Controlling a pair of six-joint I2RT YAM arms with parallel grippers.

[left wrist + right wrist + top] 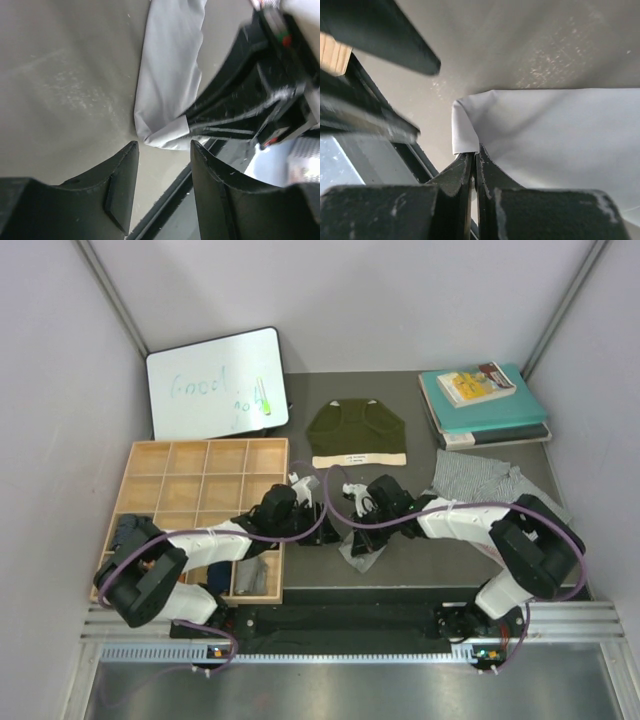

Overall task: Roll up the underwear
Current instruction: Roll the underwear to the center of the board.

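The plain light grey underwear lies crumpled on the dark table near the front edge. My right gripper is shut on its folded corner; the rest of the cloth spreads away from the jaws. My left gripper is open and empty, just short of the cloth's near end, close to the table's front edge. It shows in the top view beside the right gripper. The olive green underwear lies flat behind them. The grey-and-white patterned underwear lies at the right.
A wooden compartment tray sits at the left with cloth items in its near cells. A whiteboard leans at the back left. Teal books are stacked at the back right. The black front rail runs under the left fingers.
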